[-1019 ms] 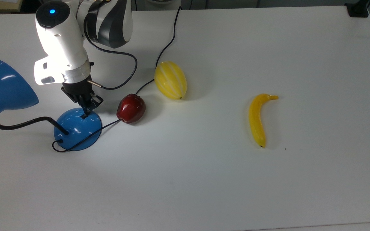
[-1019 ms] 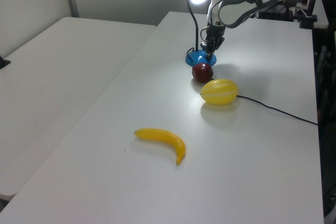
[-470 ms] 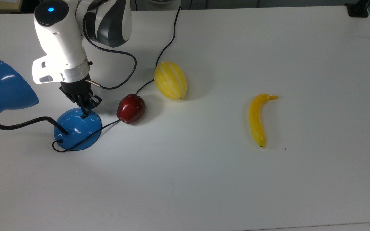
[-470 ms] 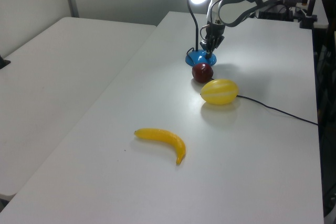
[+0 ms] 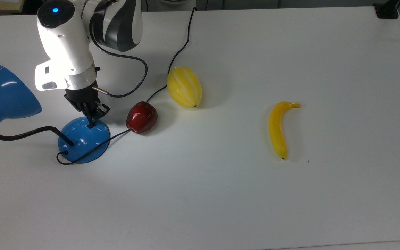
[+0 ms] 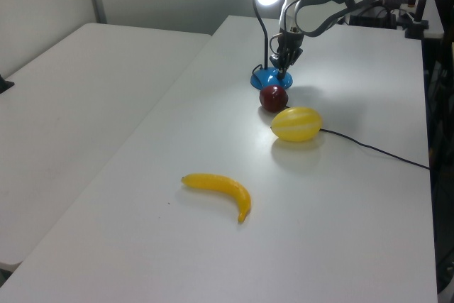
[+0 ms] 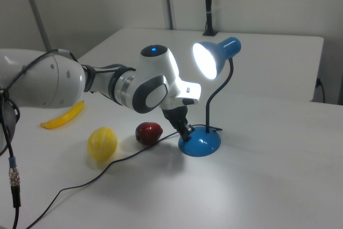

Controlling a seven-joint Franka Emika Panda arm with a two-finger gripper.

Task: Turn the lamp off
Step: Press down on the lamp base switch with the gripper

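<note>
- The table (image 5: 241, 194) is a wide white surface that carries everything else.
- The robot arm (image 7: 107, 87) is white with grey joints; in the right view it reaches from the right view's left toward the lamp, and a blue light glows on its upper housing.
- The lamp (image 5: 82, 137) stands near the top view's left edge. Its blue cone shade (image 7: 217, 57) is lit and shines brightly in the right view, aimed toward the arm's white wrist. A black bendy neck (image 7: 214, 97) rises from the round domed blue base (image 7: 201, 143).
- The lamp's black cord (image 5: 182, 45) runs from the base, past the apple and the melon, to the far edge of the table in the top view.
- The gripper (image 5: 91, 119) points down onto the top of the dome, its tip touching the small black switch (image 5: 91, 126). Its black fingers look drawn together into 1 narrow tip with nothing between them.
- The banana (image 5: 278, 128) is yellow, curved, and lies well apart from the rest, toward the top view's right.
- The melon (image 5: 184, 86) is yellow with pale stripes and lies near the apple, on the side away from the lamp.
- The apple (image 5: 141, 117) is dark red and glossy, just beside the lamp base, on the top view's right of it.
</note>
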